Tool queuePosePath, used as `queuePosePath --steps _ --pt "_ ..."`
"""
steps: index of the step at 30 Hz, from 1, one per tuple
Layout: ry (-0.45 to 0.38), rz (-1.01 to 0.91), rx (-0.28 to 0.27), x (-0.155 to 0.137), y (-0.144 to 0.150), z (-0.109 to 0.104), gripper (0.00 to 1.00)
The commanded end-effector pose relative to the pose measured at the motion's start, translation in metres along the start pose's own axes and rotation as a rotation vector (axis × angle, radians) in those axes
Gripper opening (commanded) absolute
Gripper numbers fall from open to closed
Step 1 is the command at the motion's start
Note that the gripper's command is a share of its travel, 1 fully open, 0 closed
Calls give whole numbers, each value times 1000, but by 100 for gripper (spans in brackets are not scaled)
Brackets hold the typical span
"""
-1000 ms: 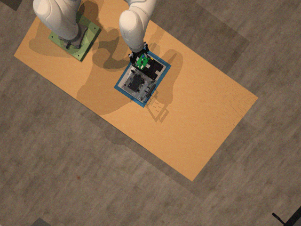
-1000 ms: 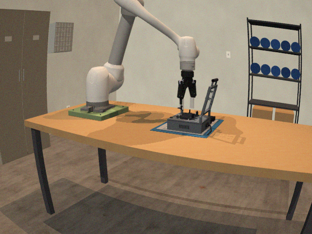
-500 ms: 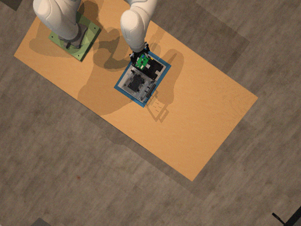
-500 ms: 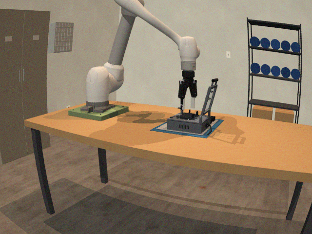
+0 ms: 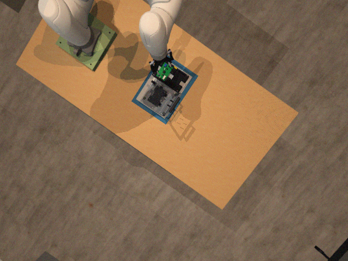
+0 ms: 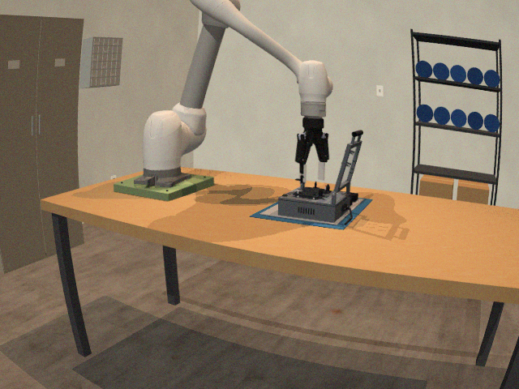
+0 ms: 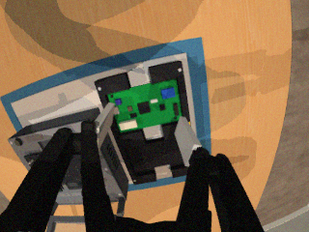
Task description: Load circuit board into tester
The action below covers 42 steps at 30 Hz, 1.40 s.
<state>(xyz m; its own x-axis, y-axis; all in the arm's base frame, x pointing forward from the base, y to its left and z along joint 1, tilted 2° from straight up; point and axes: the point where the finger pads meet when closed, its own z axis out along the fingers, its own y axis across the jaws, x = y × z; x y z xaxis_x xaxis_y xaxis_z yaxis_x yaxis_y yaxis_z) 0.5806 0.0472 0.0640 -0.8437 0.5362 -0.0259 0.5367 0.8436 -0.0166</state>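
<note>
A: Where's the board?

B: The board (image 7: 147, 108), a flat green rectangle with small black chips and a pale connector, lies in the far pocket of the tray (image 7: 154, 155), a black moulded block. The near pocket shows only its dark floor.

A: And the gripper?

B: The gripper (image 6: 310, 172) hangs above the tray with its jaws partly apart and nothing between them. Its black links end in pale, flat fingers (image 6: 322, 169).

A: The tester?

B: The tester (image 6: 307, 206) is a grey box with a slotted front, beside the tray on a blue mat (image 6: 357, 214). Its lid (image 6: 349, 162), an open metal frame topped by a dark handle, stands tilted up.

A: What's underneath?

B: A smooth wooden table (image 6: 418, 255).
</note>
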Motion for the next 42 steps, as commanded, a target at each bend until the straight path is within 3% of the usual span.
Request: queuePosePath --steps 1,26,42 --pt "-1 87 1 0 0 0 58" --pt "-1 1040 0 0 0 0 58" --pt "-1 1136 0 0 0 0 58"
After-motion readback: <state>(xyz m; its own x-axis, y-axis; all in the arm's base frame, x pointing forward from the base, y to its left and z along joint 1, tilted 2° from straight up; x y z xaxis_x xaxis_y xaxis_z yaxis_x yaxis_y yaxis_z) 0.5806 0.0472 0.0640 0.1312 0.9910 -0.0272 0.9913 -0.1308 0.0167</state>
